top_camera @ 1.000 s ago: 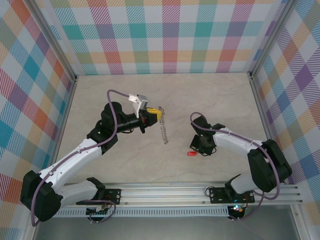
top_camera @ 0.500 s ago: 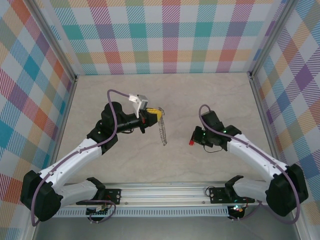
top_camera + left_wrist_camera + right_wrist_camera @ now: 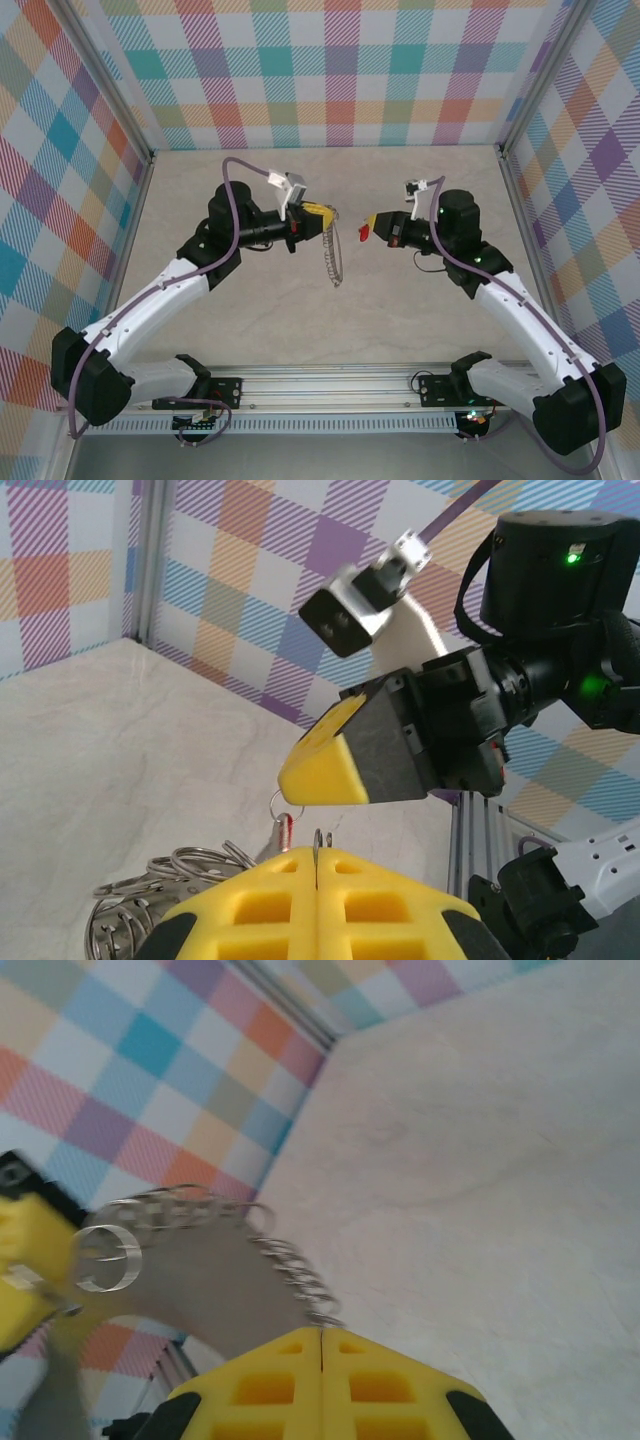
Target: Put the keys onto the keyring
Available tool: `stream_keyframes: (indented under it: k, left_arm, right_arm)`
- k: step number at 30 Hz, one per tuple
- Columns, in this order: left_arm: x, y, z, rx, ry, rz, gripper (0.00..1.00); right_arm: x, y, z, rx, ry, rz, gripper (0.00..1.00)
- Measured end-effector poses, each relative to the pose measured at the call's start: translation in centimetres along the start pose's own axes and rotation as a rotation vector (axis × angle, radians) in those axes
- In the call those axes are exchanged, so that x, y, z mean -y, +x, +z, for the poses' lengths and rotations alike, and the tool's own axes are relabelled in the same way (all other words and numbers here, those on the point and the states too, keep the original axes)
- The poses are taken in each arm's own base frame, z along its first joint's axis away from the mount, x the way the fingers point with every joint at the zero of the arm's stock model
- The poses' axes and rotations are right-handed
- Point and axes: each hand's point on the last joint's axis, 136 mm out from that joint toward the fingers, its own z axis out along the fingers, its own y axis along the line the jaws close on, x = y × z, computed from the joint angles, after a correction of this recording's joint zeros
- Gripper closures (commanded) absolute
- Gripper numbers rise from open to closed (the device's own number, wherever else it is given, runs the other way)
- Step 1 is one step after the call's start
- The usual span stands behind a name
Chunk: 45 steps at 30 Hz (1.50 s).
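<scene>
From above, I see my left gripper [image 3: 322,213] lifted over the middle of the table [image 3: 300,330]. Its yellow jaws are pressed tight on the top of the keyring [image 3: 331,255]. The keyring hangs down from them like a thin chain and ends above the table. My right gripper [image 3: 374,224] is up in the air too, and it points at the left one. Its jaws are pinched on the keys [image 3: 363,233]. The little red tag sticks out at the tip, just beside the top of the keyring. I cannot tell if they touch.

From the left wrist, I see my own two yellow fingers [image 3: 250,900] pushed together, with a thin bit of metal sticking up between them. The silver loops of the keyring [image 3: 140,905] bunch up low on the left, next to the fingers. The right gripper [image 3: 300,780] comes in from the other side, with its yellow tip close above my fingers. The keys [image 3: 284,828] hang right under that tip, and I can see a small ring and the red tag.

From the right wrist, I see my own yellow fingers [image 3: 400,1390] closed flat on each other. The keyring [image 3: 290,1270] curves in front of them as a row of silver loops around a grey part. It runs up to the yellow fingers [image 3: 18,1240] of the left gripper at the left edge. This picture is blurry there.
</scene>
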Motion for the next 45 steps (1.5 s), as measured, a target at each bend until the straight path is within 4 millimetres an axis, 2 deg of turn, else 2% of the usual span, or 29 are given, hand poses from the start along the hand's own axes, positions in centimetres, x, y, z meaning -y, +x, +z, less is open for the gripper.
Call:
stream_keyframes:
  k: [9, 19, 31, 45]
  left_arm:
    - [-0.4, -0.4, 1.7, -0.041, 0.034, 0.013, 1.00]
    - [0.0, -0.3, 2.9, -0.066, 0.055, 0.016, 1.00]
    - [1.1, -0.1, 3.6, -0.075, 0.086, 0.027, 1.00]
    - [1.2, -0.3, 3.6, -0.072, 0.087, 0.028, 1.00]
  right_arm:
    - [-5.1, -1.5, -1.8, 0.051, -0.199, -0.150, 1.00]
    - [-7.4, -2.1, -2.9, 0.066, -0.277, -0.202, 1.00]
    - [-7.5, -2.5, -2.2, 0.063, -0.302, -0.208, 1.00]
    - [-7.3, -2.5, -1.9, 0.061, -0.295, -0.204, 1.00]
